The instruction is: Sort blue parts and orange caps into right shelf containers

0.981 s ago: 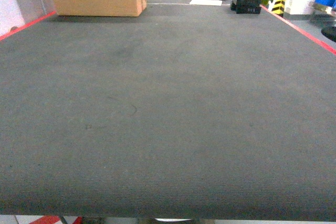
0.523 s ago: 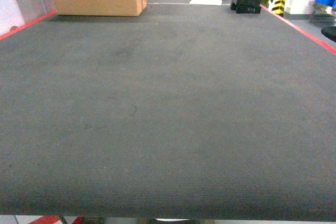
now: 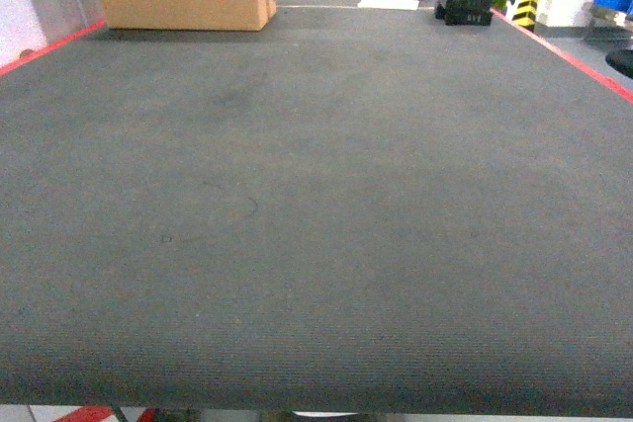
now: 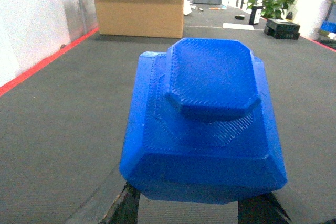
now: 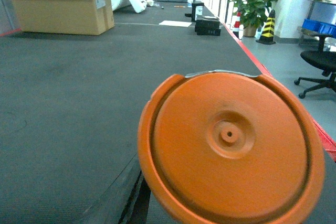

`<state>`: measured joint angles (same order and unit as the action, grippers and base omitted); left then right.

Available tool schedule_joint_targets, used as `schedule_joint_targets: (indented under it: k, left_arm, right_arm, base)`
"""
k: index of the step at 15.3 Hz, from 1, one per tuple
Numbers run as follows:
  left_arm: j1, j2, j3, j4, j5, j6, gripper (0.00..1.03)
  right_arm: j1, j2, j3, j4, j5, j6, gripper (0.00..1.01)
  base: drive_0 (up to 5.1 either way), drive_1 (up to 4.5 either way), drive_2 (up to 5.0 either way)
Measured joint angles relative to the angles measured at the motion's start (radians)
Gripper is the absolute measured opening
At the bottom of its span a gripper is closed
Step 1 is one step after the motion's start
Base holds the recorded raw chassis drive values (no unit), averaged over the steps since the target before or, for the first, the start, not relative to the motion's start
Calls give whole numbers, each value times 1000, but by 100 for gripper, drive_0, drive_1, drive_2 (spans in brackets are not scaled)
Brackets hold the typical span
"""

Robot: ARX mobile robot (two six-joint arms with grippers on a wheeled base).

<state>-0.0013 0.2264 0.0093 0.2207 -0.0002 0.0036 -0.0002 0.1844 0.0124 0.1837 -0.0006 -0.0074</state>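
The left hand [image 4: 184,211] holds a stepped, octagonal blue part [image 4: 202,129] just above it; the right hand [image 5: 142,203] holds a round orange cap [image 5: 231,150] with a central dimple.

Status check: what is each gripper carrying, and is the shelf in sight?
Left gripper shut on blue part. Right gripper shut on orange cap. Shelf with blue containers in view at the right edge, grey surface ahead.
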Motion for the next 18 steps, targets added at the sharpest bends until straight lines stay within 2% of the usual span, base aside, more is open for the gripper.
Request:
schedule_joint_targets:
  k: [1, 2, 3, 4, 5, 6, 18]
  left_arm:
    - [0, -24, 0, -21, 0, 0, 42]
    - [0, -36, 0, -30, 0, 0, 42]
    - [0, -48, 0, -45, -3, 0, 42]
    - [0, -54, 0, -50, -2, 0, 42]
    - [0, -140, 1, -188, 1, 0, 42]
    - [0, -219, 1, -226, 0, 0, 42]
    - [0, -218, 1, -228, 0, 0, 42]
  right_arm:
    - [0, -19, 0, -27, 0, 0, 44]
    - [0, -90, 0, -139, -1, 0, 44]
    - [0, -163, 0, -197, -2, 0, 44]
    - [0, -178, 1, -169, -2, 0, 44]
    - [0, -179, 1, -193, 0, 0, 44]
    - [0, -179, 1, -195, 1, 0, 44]
    - [0, -179, 1, -190, 0, 0, 44]
  base:
    - [0, 0, 0]
    - [0, 0, 0]
    - [0, 0, 0]
    - [0, 0, 0]
    - [0, 0, 0]
    - [0, 0, 0]
    - [0, 0, 0]
